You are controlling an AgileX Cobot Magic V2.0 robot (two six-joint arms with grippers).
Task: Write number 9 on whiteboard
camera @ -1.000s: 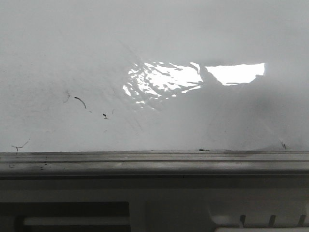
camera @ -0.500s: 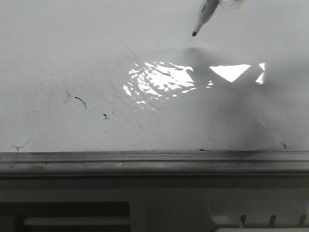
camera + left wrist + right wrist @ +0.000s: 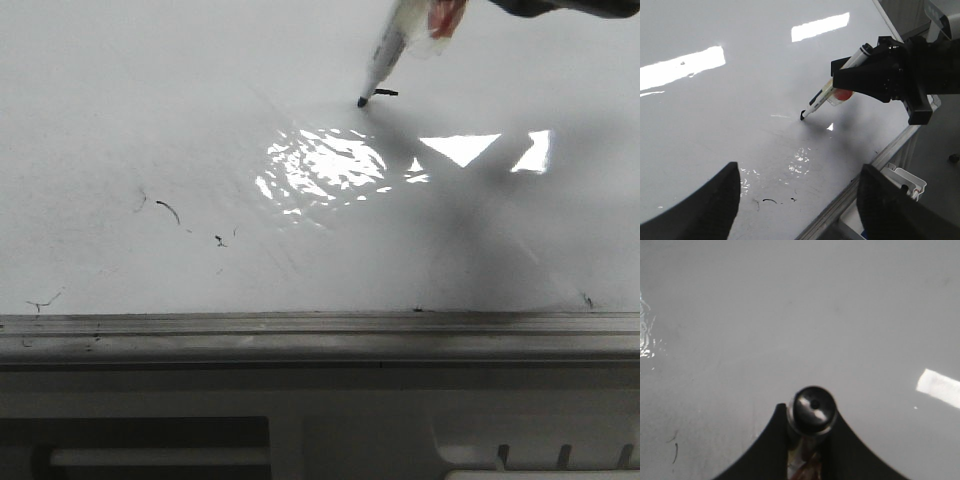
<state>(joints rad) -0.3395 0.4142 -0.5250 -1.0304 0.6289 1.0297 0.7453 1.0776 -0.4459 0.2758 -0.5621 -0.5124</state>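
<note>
On the large glossy white whiteboard (image 3: 150, 90) one white marker with a black tip (image 3: 385, 55) stands tilted, its tip touching the board beside one short black stroke (image 3: 385, 93), the only part of the number 9 drawn; the right black pincer (image 3: 860, 75) is clamped around the marker's barrel; the left black pincer (image 3: 797, 200) hangs wide and bare above the board; one bright glare patch (image 3: 325, 170) lies nearby; a few small black scribbles (image 3: 168, 212) sit near one grey metal ledge (image 3: 320, 330).
</note>
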